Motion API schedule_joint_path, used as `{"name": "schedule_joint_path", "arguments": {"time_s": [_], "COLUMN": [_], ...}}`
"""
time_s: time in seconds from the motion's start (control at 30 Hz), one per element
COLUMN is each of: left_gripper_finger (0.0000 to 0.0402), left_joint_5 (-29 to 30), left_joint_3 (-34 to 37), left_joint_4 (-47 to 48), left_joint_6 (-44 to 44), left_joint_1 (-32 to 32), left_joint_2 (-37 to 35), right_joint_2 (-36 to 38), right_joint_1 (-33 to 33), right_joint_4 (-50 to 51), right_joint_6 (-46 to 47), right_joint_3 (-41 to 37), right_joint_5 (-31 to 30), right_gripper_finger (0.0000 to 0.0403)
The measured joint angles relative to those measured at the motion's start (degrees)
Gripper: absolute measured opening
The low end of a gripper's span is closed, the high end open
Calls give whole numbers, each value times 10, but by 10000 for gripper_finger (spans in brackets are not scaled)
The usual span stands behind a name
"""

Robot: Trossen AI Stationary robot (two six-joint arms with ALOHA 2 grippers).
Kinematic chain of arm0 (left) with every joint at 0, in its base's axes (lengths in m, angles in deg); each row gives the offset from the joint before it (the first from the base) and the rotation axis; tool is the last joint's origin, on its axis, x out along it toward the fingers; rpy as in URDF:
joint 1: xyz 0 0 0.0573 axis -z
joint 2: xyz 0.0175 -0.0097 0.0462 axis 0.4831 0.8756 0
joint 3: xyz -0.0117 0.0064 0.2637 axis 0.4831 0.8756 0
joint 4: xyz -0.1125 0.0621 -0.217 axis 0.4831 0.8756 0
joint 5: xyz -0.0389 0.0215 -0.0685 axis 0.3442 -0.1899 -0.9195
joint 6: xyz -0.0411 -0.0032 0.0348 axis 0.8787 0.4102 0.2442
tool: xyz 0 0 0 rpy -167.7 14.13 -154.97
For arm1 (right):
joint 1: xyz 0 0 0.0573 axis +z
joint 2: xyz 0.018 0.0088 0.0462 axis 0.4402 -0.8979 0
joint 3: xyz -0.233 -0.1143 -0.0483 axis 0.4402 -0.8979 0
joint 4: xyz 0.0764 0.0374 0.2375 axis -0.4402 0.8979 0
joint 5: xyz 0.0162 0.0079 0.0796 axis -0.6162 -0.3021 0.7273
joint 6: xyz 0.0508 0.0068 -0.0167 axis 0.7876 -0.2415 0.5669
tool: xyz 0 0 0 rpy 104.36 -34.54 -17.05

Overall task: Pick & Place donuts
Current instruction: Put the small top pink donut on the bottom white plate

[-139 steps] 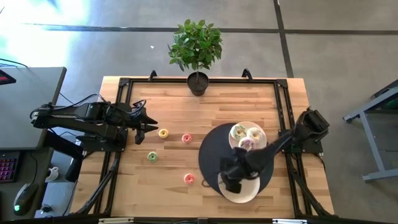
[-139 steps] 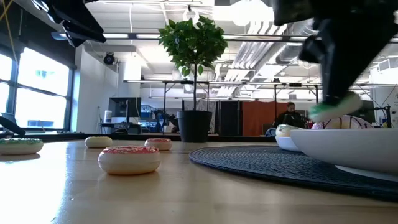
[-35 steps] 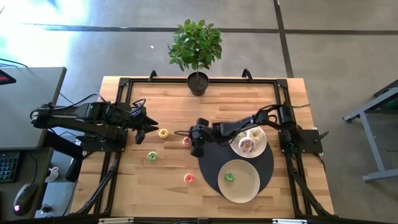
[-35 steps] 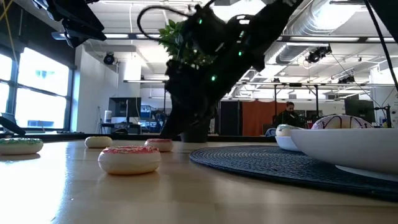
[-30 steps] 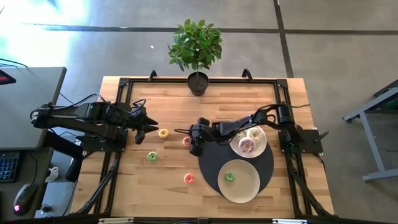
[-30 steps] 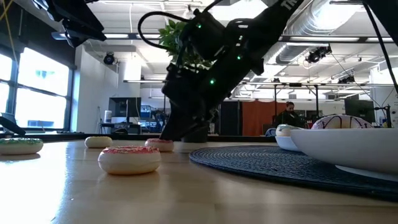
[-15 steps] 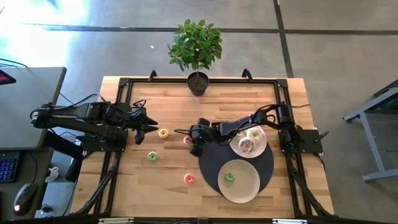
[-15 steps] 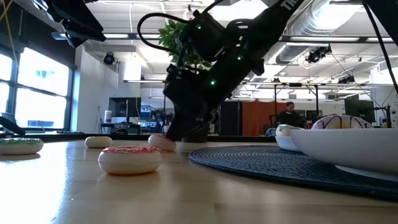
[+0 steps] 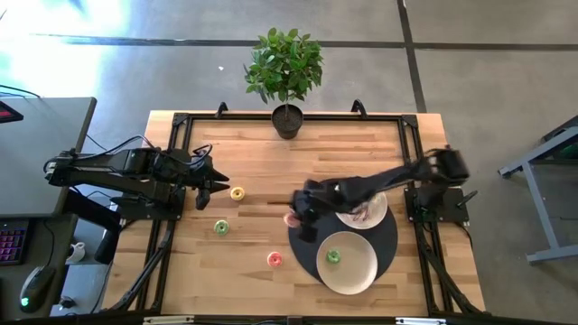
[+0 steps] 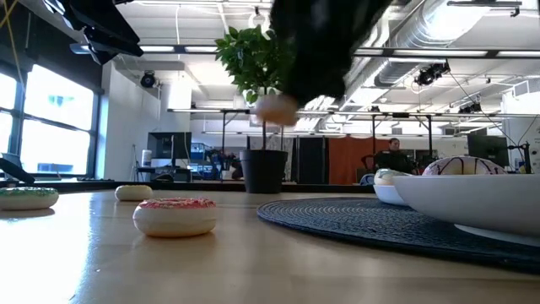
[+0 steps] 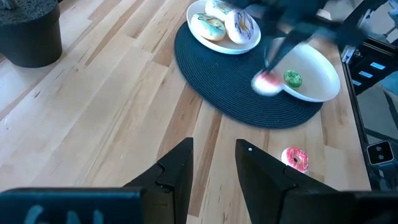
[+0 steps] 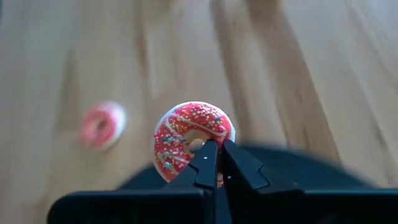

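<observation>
My right gripper point(image 9: 302, 218) is shut on a small pink sprinkled donut point(image 12: 193, 140) and hovers above the left edge of the dark round mat point(image 9: 312, 236). In the low view this donut point(image 10: 272, 107) hangs well above the table. Three small donuts lie flat on the wood: a yellow one point(image 9: 237, 192), a green one point(image 9: 221, 227) and a pink one point(image 9: 275, 260). Another green donut point(image 9: 332, 256) lies on the near plate point(image 9: 357, 275). Larger pale frosted donuts point(image 11: 225, 18) sit on the far plate point(image 9: 379, 212). My left gripper point(image 11: 214, 168) is open, waiting left of the yellow donut. My right gripper pinches the pink donut between its two fingers point(image 12: 210, 163), on the part of the ring point(image 12: 186, 163) just right of the hole in the wrist view. The donut is lifted clear of the table, with its frosted face turned toward the wrist camera.
A potted plant point(image 9: 285, 77) stands at the middle of the table's far edge. The mat and both plates take up the right half. Bare wood lies between the loose donuts and the left arm point(image 9: 126, 171).
My right gripper had its fingers down at the pink donut on the wood left of the mat. It has taken hold and lifted the donut clear, moving up, toward the table's right and a little toward the near edge, over the mat's rim.
</observation>
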Motion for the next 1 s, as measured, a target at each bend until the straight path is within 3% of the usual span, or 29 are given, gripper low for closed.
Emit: {"name": "schedule_joint_path", "arguments": {"time_s": [0.13, 0.37, 0.7, 1.0], "left_gripper_finger": [119, 119, 119, 119], "left_joint_5": [0, 0, 0, 10], "left_joint_3": [0, 0, 0, 0], "left_joint_4": [0, -1, -2, -2], "left_joint_6": [-7, -14, -26, -26], "left_joint_1": [0, 0, 0, 0], "left_joint_2": [0, 0, 0, 0], "right_joint_2": [55, 68, 68, 67], "right_joint_1": [67, 164, 216, 214], "right_joint_4": [147, 330, 262, 130], "right_joint_6": [69, 331, 490, 415], "right_joint_3": [1, -3, -119, -167], "right_joint_5": [-49, -75, -66, -67], "right_gripper_finger": [5, 4, 10, 12]}}
